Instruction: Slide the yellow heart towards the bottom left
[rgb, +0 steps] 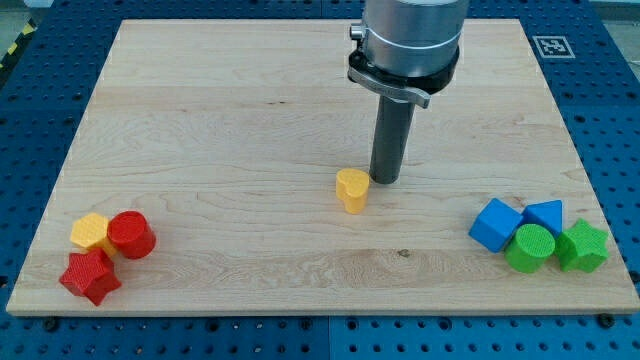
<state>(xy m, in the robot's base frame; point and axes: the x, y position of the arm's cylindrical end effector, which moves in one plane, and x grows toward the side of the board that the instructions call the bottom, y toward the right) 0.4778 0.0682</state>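
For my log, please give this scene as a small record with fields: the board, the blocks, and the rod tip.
surface: wooden board
target: yellow heart block, near the middle
my tip: just to the view's right of the yellow heart block, close beside it
bottom left group: yellow hexagonal block, red cylinder block, red star block
bottom right group: blue cube block, blue block, green cylinder block, green star block

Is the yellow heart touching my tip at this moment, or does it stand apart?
Touching, or nearly: the yellow heart sits against my tip at its lower left; no gap shows.
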